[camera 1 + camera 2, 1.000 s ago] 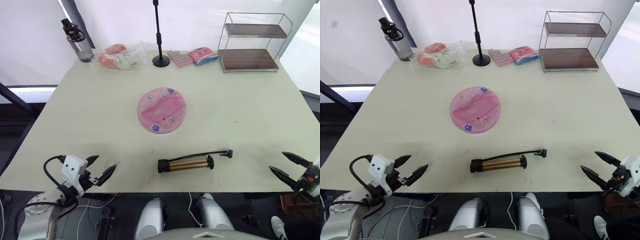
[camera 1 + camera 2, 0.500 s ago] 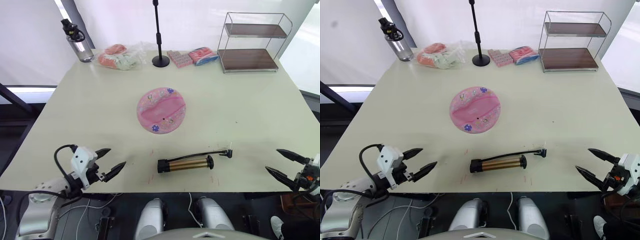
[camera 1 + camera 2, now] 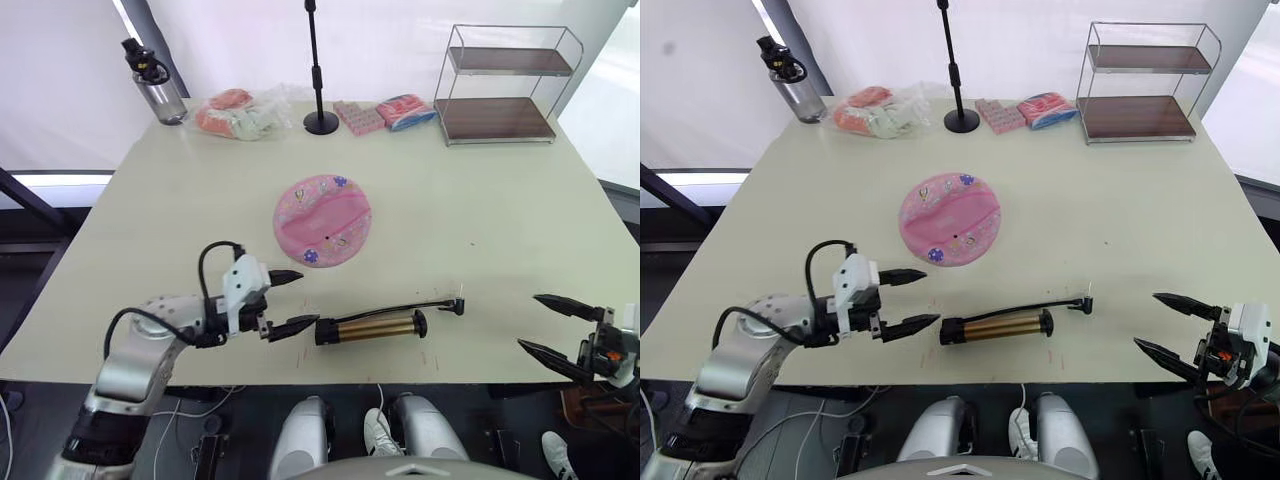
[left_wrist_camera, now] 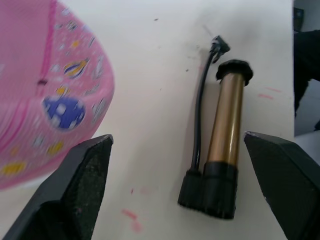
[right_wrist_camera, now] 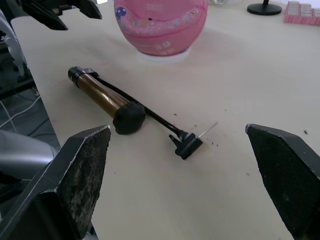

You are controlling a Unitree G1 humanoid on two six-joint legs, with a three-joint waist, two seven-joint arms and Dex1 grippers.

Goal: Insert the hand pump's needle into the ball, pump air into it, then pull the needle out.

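1. Near the front edge of the desk [image 3: 180, 200] lies the hand pump [image 3: 372, 327], flat on its side, its black hose [image 3: 400, 309] running along the barrel to the needle [image 5: 208, 129], which rests on the desk at the pump's right end.
2. The ball [image 3: 323, 221], pink with small printed figures, sits mid-desk, apart from the pump and behind it.
3. The left pincer [image 3: 286, 302] hangs just beside the pump's left end cap, its two black fingers spread wide and holding nothing.
4. The right pincer [image 3: 547, 324] hovers at the desk's right front edge, well apart from the needle, fingers likewise apart and empty.
5. The barrel looks like rigid, smooth metal, so I would guess it rolls easily; a grip across the middle of the cylinder or at a black cap seems safest.
6. The hose looks limp and the needle thin enough to bend, so I would take the black fitting behind the pin, not the pin itself.
7. The ball looks soft and may roll when pushed.
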